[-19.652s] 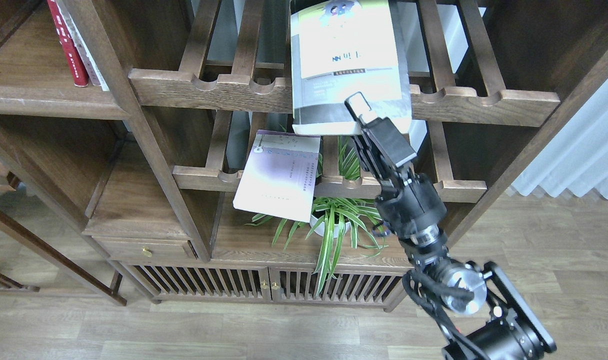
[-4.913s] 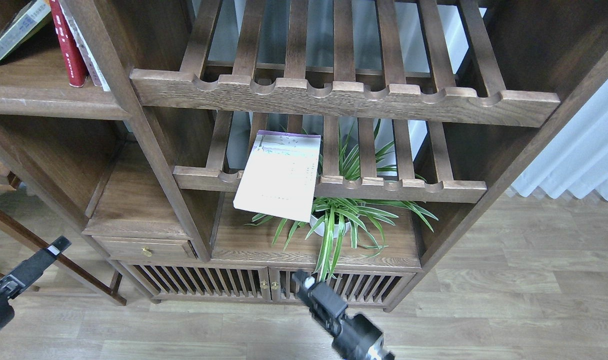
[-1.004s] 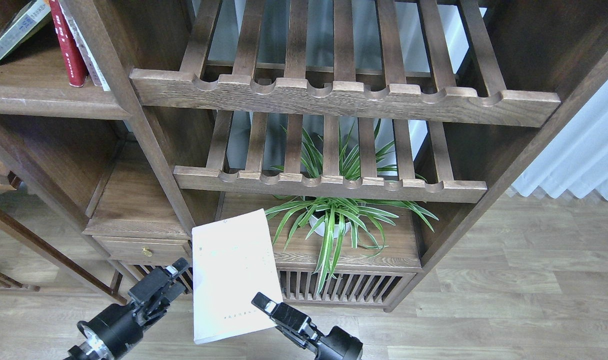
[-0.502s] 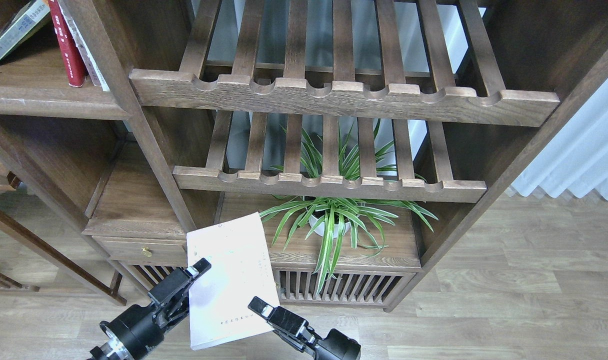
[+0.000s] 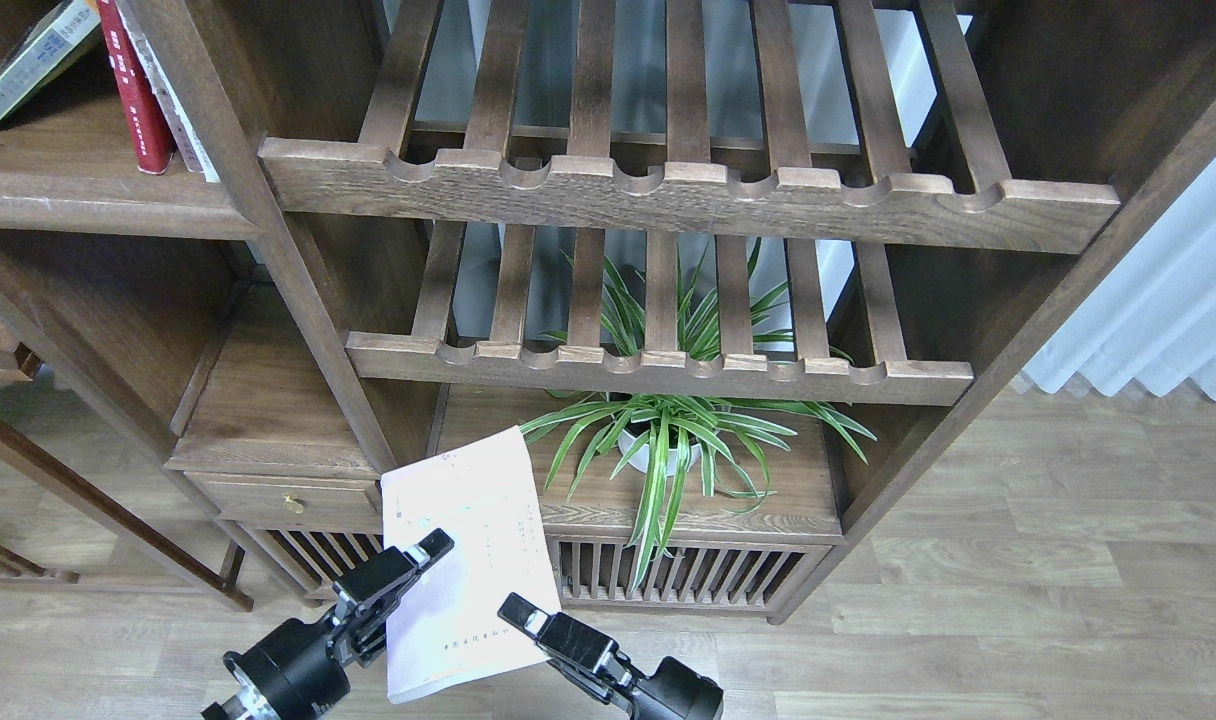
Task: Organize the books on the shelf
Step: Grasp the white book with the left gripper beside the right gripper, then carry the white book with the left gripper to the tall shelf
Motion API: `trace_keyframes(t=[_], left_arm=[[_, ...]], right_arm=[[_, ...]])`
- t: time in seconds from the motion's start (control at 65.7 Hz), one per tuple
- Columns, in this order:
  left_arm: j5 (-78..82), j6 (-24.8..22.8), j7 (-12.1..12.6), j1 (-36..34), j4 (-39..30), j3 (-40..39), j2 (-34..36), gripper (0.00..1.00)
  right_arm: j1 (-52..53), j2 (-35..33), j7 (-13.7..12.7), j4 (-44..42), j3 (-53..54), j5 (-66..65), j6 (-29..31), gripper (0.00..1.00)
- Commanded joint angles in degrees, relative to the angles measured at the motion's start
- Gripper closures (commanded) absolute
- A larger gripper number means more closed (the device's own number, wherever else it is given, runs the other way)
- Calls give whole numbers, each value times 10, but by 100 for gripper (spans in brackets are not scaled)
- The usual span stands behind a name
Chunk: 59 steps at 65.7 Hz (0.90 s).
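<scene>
Item: thin pale book [image 5: 465, 565]. Place: near, low centre of the view, off any shelf, in front of the bookcase's low slatted doors [image 5: 658, 575]. Its cover faces up and it tilts, far edge higher.

Item: my right gripper [image 5: 524, 613]. It meets the book at the near right edge. One finger shows above the cover; I judge it is pinching the book, though the under finger is hidden.

Item: my left gripper [image 5: 423, 556]. It lies over the left part of the cover, tip pointing far and right. Whether its fingers are parted or clamped on the page edge, I cannot tell.

Item: the shelf [image 5: 88, 195], solid board, far left and high. The red book [image 5: 133, 90] stands on it, with a pale one just right of it and the grey-green book [image 5: 23, 65] leaning to its left.

Items to avoid: two slatted racks [image 5: 688, 190], centre; potted plant [image 5: 668, 440] just right of the pale book.

Step in hand, as I judge it: passing the book from right to left for the carry to that shelf.

Handling notes:
- A thin paperback will sag, so take it well in from the edge, near the spine if reachable.
- Let the right fingers go only once the left hold is sure.
- Turn it upright before the shelf, then slide it in beside the red book without knocking the leaning one.
</scene>
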Motion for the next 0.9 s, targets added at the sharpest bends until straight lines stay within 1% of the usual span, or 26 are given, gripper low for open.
trace_keyframes(t=[0.0,0.061,0.076,0.122,0.137,0.183,0.304,0.426,0.487,0.502,0.532,0.548,0.563,0.578,0.608,0.624,0.654,0.669,0.684,0.7,0.761,0.882], left_arm=[[0,0,-8,0,-9,2,1,59],[0,0,-9,0,-12,3,3,67],[0,0,-10,0,-14,3,4,71],[0,0,-11,0,-16,2,4,79],[0,0,-11,0,-16,2,4,83],[0,0,-12,0,-17,2,4,90],[1,0,-11,-1,-16,0,6,91],[0,0,-12,-1,-16,-6,18,92],[-1,0,-13,0,-16,-6,25,91],[-1,0,-13,0,-16,-6,26,91],[-1,0,-13,0,-16,-6,27,91],[0,0,-12,0,-16,-6,27,91],[0,0,-12,0,-16,-6,27,91],[0,0,-12,-1,-16,-7,28,92],[0,0,-12,-1,-15,-10,28,92],[0,0,-12,-2,-15,-11,28,92],[0,0,-12,-2,-15,-13,28,92],[0,0,-11,-2,-15,-15,28,92],[0,0,-11,-2,-15,-16,29,92],[1,0,-11,-2,-15,-17,30,92],[1,0,-11,-2,-14,-25,33,92],[1,0,-11,-2,-14,-39,47,92]], right_arm=[[0,0,0,0,0,0,0,92],[0,0,0,0,0,0,0,92],[0,0,0,0,1,0,0,92],[0,0,0,0,1,0,0,92],[0,0,0,0,1,0,0,92],[0,0,0,0,1,0,0,92],[0,0,1,0,4,0,0,91],[0,0,1,0,6,0,0,86],[0,0,1,0,6,0,0,80],[0,0,1,0,6,0,0,76],[0,0,1,0,5,-1,0,72],[0,0,1,0,5,-1,0,66],[0,0,1,0,5,-1,0,63],[0,0,1,0,5,-1,0,57],[0,0,1,0,4,-2,0,51],[0,0,1,0,5,-5,0,43],[0,0,2,0,4,-7,0,36],[0,0,1,1,5,-13,0,26],[0,0,2,0,5,-16,0,22],[0,0,2,0,6,-22,0,16],[0,0,3,0,7,-35,0,10],[0,0,4,3,7,-38,0,6]])
